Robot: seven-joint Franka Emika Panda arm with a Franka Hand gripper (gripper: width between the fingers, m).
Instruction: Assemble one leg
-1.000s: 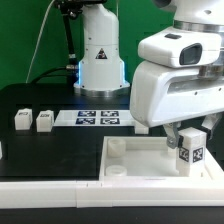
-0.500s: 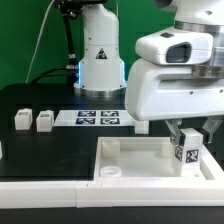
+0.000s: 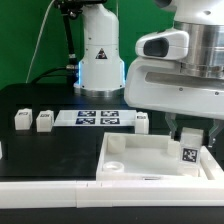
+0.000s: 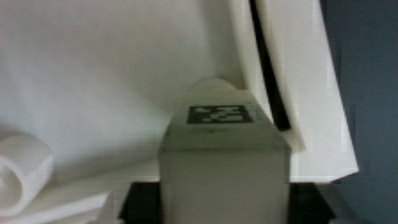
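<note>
My gripper [image 3: 189,137] is shut on a leg [image 3: 189,155], a small white post with a black-and-white tag on its side. It holds the leg upright over the right near part of the large white rimmed panel [image 3: 140,158]. In the wrist view the leg [image 4: 221,150] fills the middle between the dark fingers [image 4: 143,200], above the panel floor [image 4: 107,80] beside its rim [image 4: 281,70]. Two more legs [image 3: 22,119] [image 3: 44,120] stand on the black table at the exterior view's left. Another leg [image 3: 142,122] stands by the arm.
The marker board [image 3: 98,118] lies on the black table behind the panel. A white robot base [image 3: 100,55] stands at the back. A round corner socket [image 3: 116,167] shows at the panel's near left corner, and another curved socket wall [image 4: 22,165] shows in the wrist view.
The gripper has closed on the leg. The panel has shifted slightly.
</note>
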